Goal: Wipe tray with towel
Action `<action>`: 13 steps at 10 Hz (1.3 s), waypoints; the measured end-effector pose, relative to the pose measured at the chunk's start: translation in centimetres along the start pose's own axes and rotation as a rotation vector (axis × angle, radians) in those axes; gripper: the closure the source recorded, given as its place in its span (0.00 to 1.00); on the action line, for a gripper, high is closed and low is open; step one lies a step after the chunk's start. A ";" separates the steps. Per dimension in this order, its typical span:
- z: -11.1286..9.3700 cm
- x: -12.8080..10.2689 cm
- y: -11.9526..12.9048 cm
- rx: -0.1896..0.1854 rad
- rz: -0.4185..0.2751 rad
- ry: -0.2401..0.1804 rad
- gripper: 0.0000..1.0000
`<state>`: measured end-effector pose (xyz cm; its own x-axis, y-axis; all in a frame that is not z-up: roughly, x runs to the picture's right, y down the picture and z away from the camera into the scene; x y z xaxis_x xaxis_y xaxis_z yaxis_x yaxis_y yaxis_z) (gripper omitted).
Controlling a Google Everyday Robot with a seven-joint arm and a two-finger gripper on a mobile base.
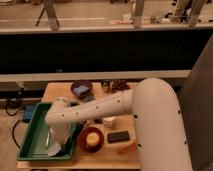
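Note:
The green tray (34, 136) lies on the left part of the wooden table. My white arm reaches across it from the right, and my gripper (57, 144) points down into the tray near its front right corner. The pale towel (53, 149) is bunched under the gripper against the tray floor, and the gripper is shut on it. Most of the tray's left half shows bare green.
A reddish-brown bowl (92, 139) stands just right of the tray. Beyond it lie a black block (119, 136) and an orange item (127, 147). A dark purple bowl with a blue item (81, 88) sits at the back, and a small white cup (108, 121) in the middle.

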<state>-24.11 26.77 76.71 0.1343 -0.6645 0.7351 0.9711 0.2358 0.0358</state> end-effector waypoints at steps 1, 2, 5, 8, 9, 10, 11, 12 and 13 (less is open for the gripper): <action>-0.1 1.2 -0.5 0.000 0.001 0.003 1.00; -0.1 2.4 -1.0 -0.001 0.002 0.005 1.00; 0.4 6.6 -2.3 -0.010 0.016 0.004 1.00; -1.0 10.7 -3.0 -0.009 0.047 0.025 1.00; -1.6 12.1 -2.9 -0.013 0.059 0.033 1.00; -1.9 13.0 -2.9 -0.015 0.065 0.036 1.00; -1.9 13.8 -2.9 -0.017 0.072 0.038 1.00; -1.8 14.4 -2.9 -0.021 0.076 0.035 1.00; -1.6 14.7 -3.1 -0.023 0.079 0.032 1.00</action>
<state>-24.83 15.18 86.33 0.2163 -0.6671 0.7128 0.9616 0.2719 -0.0373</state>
